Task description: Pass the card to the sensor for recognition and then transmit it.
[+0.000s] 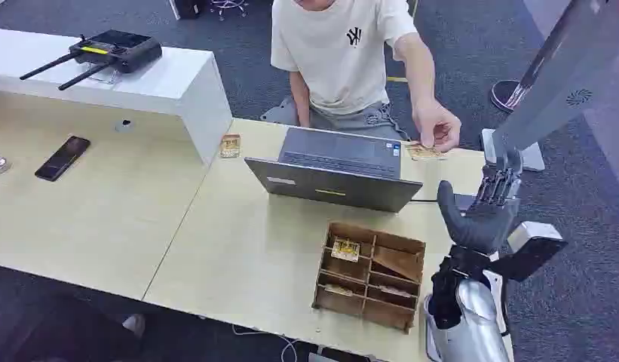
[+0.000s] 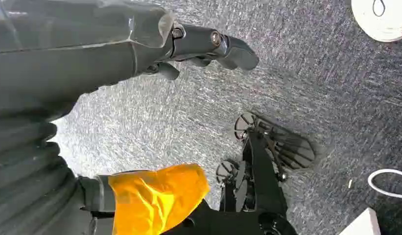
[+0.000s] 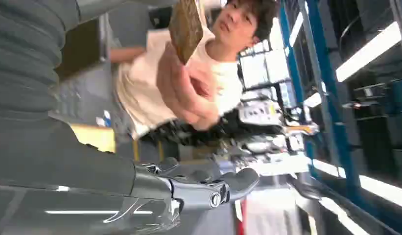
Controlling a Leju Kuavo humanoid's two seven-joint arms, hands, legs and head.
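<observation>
Pale wood-grain tabletop (image 1: pixel 102 204) spreads over dark speckled carpet, with a white raised counter at its far left. On it a slim grey laptop (image 1: pixel 336 170) stands open beside a brown wooden organiser box (image 1: pixel 370 275) split into small compartments, some holding flat cards. A person in a cream T-shirt sits behind the laptop, their hand (image 1: pixel 436 127) pinching the thin tan card (image 1: pixel 425 152) just over the table's far edge. The right hand (image 1: pixel 483 211), dark and smooth, is raised upright near the laptop's corner, fingers apart, holding nothing. The left hand (image 2: pixel 208 49) hangs over rough grey carpet, fingers extended, empty.
</observation>
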